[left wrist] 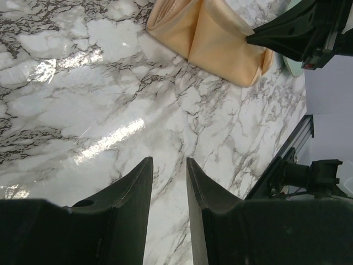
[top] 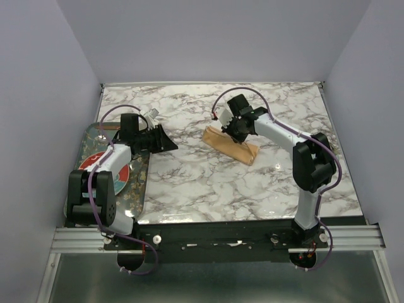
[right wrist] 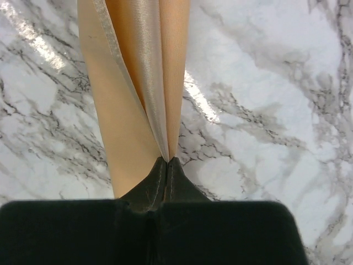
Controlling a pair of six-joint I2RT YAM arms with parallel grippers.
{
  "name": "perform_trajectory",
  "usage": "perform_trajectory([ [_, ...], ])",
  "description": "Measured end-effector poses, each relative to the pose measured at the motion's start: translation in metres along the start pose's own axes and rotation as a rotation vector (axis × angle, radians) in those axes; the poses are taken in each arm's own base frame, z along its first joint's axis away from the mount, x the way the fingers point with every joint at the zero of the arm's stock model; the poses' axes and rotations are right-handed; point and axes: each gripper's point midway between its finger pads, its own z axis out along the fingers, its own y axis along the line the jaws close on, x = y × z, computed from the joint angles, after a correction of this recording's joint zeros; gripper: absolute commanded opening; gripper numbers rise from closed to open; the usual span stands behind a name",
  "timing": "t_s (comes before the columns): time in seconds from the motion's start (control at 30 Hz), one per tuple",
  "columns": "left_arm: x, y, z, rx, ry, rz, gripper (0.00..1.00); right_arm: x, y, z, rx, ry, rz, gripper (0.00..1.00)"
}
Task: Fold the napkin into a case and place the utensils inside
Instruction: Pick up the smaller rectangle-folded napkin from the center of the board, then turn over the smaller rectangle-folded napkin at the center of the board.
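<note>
I hold my right fingers (right wrist: 157, 179) pinched on the soft, probably slippery napkin (right wrist: 127, 83) at its layered end, while my left fingers (left wrist: 132, 190) stand parted and empty, well apart from it.

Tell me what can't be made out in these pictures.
1. Utensils: no view shows any clearly; in the top view the left arm covers much of the tray.
2. Napkin: in the top view the right gripper hides part of it; in the right wrist view the top edge cuts it off.
3. Napkin's inside: its layers gape apart, but a pocket cannot be confirmed.
</note>
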Motion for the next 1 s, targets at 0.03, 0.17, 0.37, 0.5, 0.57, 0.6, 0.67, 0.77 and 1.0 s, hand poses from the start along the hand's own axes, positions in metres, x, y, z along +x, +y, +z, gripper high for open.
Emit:
perform_trajectory([
  [0.03, 0.0, 0.001, -0.001, -0.003, 0.001, 0.002, 0.39, -0.001, -0.003, 0.0, 0.012, -0.003, -0.005, 0.01],
  [0.17, -0.004, 0.008, -0.007, -0.021, -0.006, 0.004, 0.39, -0.008, -0.017, -0.004, 0.08, -0.022, -0.026, 0.01],
  [0.37, -0.005, 0.009, -0.009, -0.027, -0.005, 0.003, 0.39, -0.014, -0.036, -0.007, 0.169, -0.031, -0.058, 0.0],
  [0.5, -0.005, 0.009, -0.009, -0.026, -0.005, 0.006, 0.39, -0.022, -0.045, -0.01, 0.226, -0.043, -0.092, 0.01],
  [0.57, -0.006, 0.011, -0.01, -0.028, -0.009, 0.003, 0.39, -0.027, -0.047, -0.009, 0.253, -0.053, -0.111, 0.01],
  [0.6, -0.007, 0.012, -0.011, -0.03, -0.012, 0.001, 0.39, -0.029, -0.049, -0.009, 0.273, -0.056, -0.126, 0.01],
  [0.67, -0.009, 0.015, -0.013, -0.036, -0.021, -0.003, 0.39, -0.031, -0.047, -0.006, 0.29, -0.059, -0.149, 0.01],
  [0.77, -0.011, 0.017, -0.014, -0.04, -0.026, -0.006, 0.39, -0.029, -0.042, 0.0, 0.313, -0.046, -0.18, 0.01],
  [1.0, -0.01, 0.019, -0.016, -0.043, -0.028, -0.005, 0.39, -0.019, -0.024, 0.015, 0.349, -0.019, -0.243, 0.01],
])
